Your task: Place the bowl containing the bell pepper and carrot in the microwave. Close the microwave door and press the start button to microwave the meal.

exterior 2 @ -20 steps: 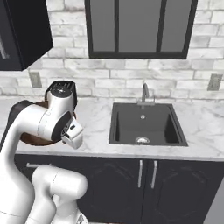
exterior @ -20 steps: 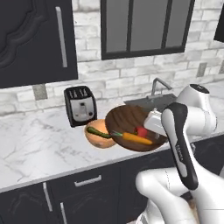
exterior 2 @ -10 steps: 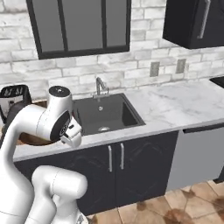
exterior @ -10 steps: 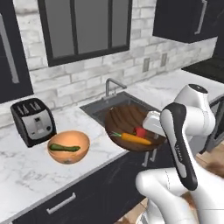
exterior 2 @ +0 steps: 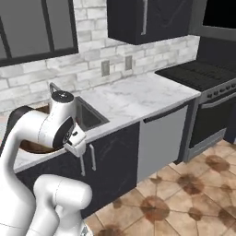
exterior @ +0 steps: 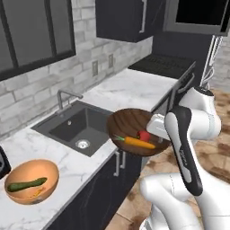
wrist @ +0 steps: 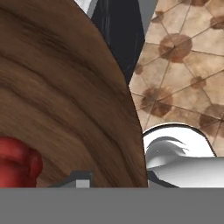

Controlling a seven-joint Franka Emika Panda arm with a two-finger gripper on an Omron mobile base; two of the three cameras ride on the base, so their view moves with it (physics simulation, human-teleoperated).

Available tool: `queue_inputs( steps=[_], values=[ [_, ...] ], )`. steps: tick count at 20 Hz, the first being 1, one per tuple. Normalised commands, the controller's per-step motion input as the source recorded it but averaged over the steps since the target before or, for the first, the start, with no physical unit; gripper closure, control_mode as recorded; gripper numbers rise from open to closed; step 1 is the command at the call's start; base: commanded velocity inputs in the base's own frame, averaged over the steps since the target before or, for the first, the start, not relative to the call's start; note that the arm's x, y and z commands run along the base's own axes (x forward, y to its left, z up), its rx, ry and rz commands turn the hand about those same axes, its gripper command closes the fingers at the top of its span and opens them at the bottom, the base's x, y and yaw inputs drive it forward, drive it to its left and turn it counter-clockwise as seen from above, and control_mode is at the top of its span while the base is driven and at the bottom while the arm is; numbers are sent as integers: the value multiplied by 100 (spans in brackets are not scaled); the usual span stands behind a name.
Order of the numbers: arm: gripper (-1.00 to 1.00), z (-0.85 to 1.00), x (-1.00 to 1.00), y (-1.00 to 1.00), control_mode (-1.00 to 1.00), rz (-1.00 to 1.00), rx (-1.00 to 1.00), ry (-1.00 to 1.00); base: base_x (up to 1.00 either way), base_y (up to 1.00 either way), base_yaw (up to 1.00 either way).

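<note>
In the left base view the dark brown wood-grain bowl (exterior: 132,126) hangs just off the counter's front edge, right of the sink. It holds the orange carrot (exterior: 137,143) and the red bell pepper (exterior: 144,135). My gripper (exterior: 158,134) is shut on the bowl's right rim. The hand view looks along the bowl (wrist: 65,100) with the bell pepper (wrist: 17,164) at lower left, and the rim sits between the gripper (wrist: 116,179) tips. A sliver of the bowl (exterior 2: 32,147) peeks out behind my arm. The grey-framed microwave (exterior: 197,15) with its dark window hangs at the upper right, above the stove.
A lighter orange-tan bowl (exterior: 30,182) with a green vegetable sits on the marble counter at the left. The black sink (exterior: 76,128) and faucet (exterior: 67,95) lie behind the held bowl. To the right are the dishwasher (exterior 2: 161,138), the black stove (exterior 2: 198,73) and tiled floor (exterior 2: 184,193).
The whole picture has shifted: the base has turned to the right, so the toaster has left view and the stove has come in. The bowl stays in my grip.
</note>
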Motion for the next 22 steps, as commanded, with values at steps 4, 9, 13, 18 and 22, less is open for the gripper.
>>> queue_inputs(
  steps=[4, 9, 13, 18, 22],
  values=[
    [100, 0, 0, 0, 100, 0, 0, 0, 0, -37, -55],
    [100, 0, 0, 0, 100, 0, 0, 0, 12, -46, -51],
    [100, 0, 0, 0, 100, 0, 0, 0, 36, -57, -47],
    [100, 0, 0, 0, 100, 0, 0, 0, 59, -66, -41],
    [100, 0, 0, 0, 100, 0, 0, 0, 70, -68, -37]
  ],
)
